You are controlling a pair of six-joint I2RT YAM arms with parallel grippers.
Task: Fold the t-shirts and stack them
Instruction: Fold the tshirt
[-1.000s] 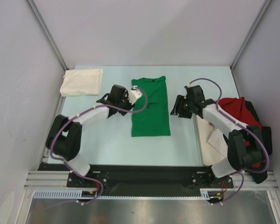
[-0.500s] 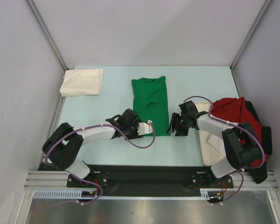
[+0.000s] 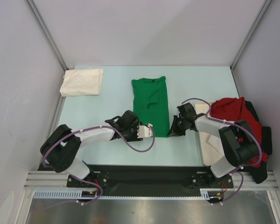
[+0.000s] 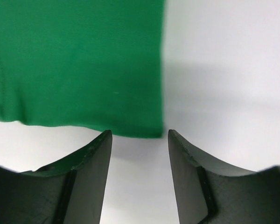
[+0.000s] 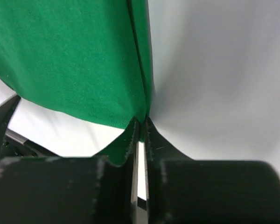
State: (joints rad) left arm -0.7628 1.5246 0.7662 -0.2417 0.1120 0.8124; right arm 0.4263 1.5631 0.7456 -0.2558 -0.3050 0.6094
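The green t-shirt (image 3: 150, 105) lies flat in a long strip at mid-table, collar at the far end. My left gripper (image 3: 147, 132) rests low at its near left corner. In the left wrist view the left gripper (image 4: 139, 133) stands open, and the hem of the green t-shirt (image 4: 79, 60) ends just ahead of the fingertips, not between them. My right gripper (image 3: 171, 132) is at the near right corner. Seen from the right wrist, the right gripper (image 5: 142, 120) is shut on the edge of the green t-shirt (image 5: 74, 56).
A folded cream-white t-shirt (image 3: 81, 81) lies at the back left. A crumpled red t-shirt (image 3: 235, 112) and a dark t-shirt (image 3: 265, 140) are heaped at the right edge, partly over a flat white tray (image 3: 210, 142). Frame rails border the table's sides.
Both arms came back from the shirt's middle to its near hem. The right gripper then closed on the near right corner, and the left gripper edged closer to the near left corner.
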